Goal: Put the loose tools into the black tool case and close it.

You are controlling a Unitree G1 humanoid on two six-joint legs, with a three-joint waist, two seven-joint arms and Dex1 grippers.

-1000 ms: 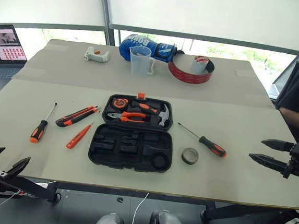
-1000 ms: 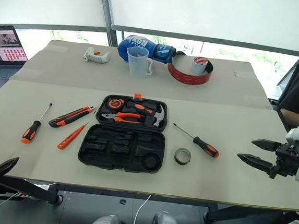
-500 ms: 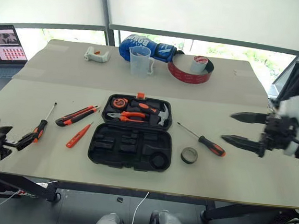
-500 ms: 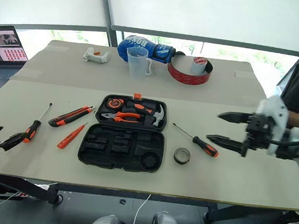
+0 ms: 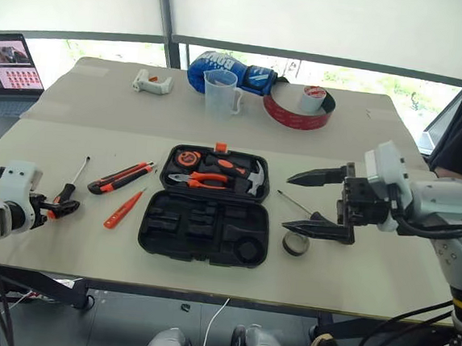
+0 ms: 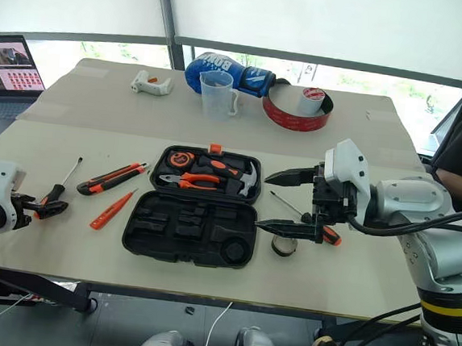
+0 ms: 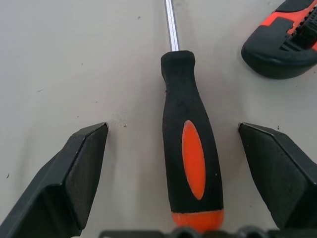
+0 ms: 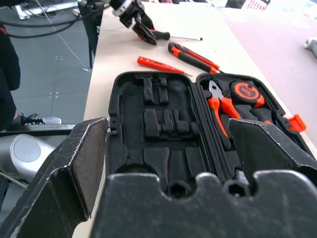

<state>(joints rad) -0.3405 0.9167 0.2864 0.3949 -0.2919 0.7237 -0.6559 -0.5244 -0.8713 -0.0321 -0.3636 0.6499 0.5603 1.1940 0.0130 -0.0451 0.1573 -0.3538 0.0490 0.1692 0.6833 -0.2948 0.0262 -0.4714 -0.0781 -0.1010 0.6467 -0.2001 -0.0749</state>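
Left hand [image 7: 185, 148] open wide, straddling the screwdriver [image 7: 190, 148] near the desk's [image 5: 219, 123] left edge; right hand [image 6: 285, 202] also wide, empty. Screwdriver: light, rigid, rolls easily; pinch mid-handle on the rubber grip.

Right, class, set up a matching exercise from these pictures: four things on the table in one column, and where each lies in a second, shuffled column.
Things:
1. pliers
2. small dark tape roll
3. utility knife
4. measuring jug

Places:
A. on the table left of the tool case, beside the tester screwdriver
B. at the far side of the table, in front of the blue boxing glove
C. inside the open case, in its far half
D. on the table right of the case, below the right end effector

Pairs: 1-C, 2-D, 3-A, 4-B
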